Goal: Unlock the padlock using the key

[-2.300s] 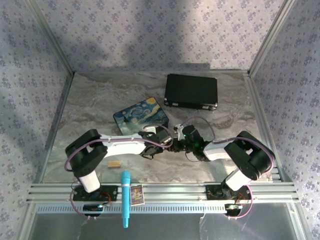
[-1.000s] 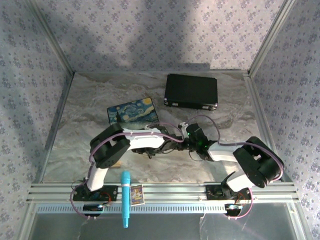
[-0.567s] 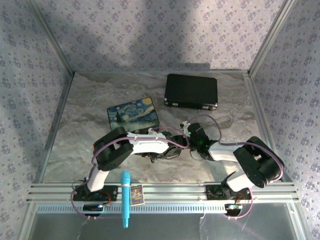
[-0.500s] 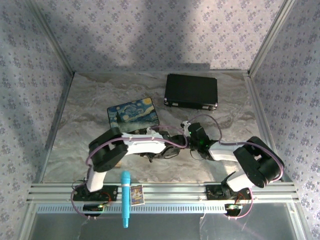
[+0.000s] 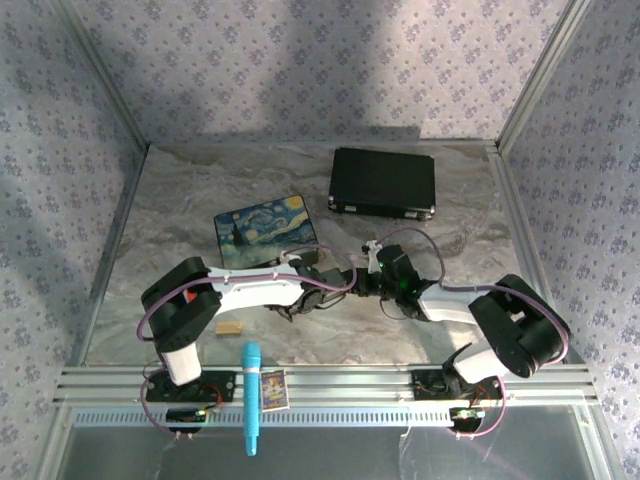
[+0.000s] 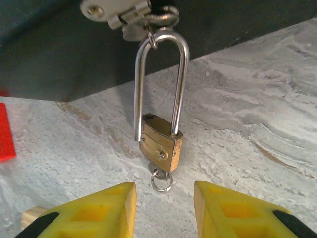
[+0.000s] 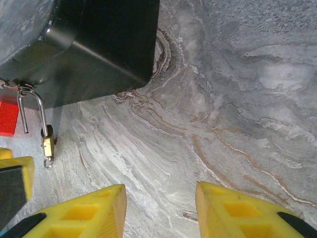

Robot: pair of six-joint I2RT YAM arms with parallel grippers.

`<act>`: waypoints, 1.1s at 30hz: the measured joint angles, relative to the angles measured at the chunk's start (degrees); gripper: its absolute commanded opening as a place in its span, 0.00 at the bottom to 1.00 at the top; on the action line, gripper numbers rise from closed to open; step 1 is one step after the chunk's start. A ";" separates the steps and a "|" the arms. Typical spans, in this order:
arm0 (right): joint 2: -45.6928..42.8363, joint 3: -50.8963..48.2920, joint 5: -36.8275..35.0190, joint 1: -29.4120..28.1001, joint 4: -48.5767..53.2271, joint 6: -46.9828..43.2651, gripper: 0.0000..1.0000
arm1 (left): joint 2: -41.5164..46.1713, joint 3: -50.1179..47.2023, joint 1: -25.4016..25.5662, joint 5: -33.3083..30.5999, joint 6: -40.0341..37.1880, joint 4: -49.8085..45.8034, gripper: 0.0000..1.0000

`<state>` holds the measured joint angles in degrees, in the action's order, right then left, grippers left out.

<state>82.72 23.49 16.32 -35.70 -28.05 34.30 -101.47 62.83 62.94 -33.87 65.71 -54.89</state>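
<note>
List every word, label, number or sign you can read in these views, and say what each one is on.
No text can be read in these views.
On the small picture card at the near edge: there is some print, but it is too small and blurred to read.
On the padlock: no legible stamp or brand on its brass body.
On the painted box and the black case: no lettering visible.
</note>
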 measured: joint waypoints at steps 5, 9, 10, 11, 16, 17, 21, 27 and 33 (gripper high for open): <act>-0.20 0.00 0.00 0.00 0.00 0.00 0.42 | -0.02 -3.10 -1.99 -0.02 0.28 2.80 0.35; -0.24 -0.22 0.00 0.00 0.02 0.00 0.42 | 0.00 -5.79 -2.45 0.09 -0.70 7.02 0.35; -0.24 -0.33 -0.02 0.00 0.00 0.00 0.42 | 0.00 -6.21 -2.47 0.22 -0.90 7.89 0.35; -0.24 -0.42 -0.02 0.00 0.02 0.00 0.42 | 0.00 -6.47 -2.58 0.39 -1.20 8.68 0.35; -0.24 -0.57 -0.02 0.00 0.02 0.00 0.42 | 0.00 -6.71 -3.02 0.42 -2.25 10.05 0.36; -0.24 -0.63 -0.02 0.00 0.00 0.00 0.42 | 0.00 -6.71 -3.04 0.39 -2.25 10.05 0.36; -0.24 -0.85 -0.02 0.00 0.02 0.00 0.42 | 0.00 -6.71 -3.06 -0.04 -2.29 9.99 0.39; -0.11 -0.98 -0.02 0.00 -0.50 0.04 0.42 | 0.00 -6.80 -3.72 -1.11 -4.28 11.50 0.40; 0.74 -1.18 0.00 0.00 -1.38 0.48 0.41 | 0.70 -8.31 -4.94 -1.95 -7.50 15.08 0.39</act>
<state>83.46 22.31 16.32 -35.70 -29.43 34.79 -100.77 54.52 58.00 -35.81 58.22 -39.81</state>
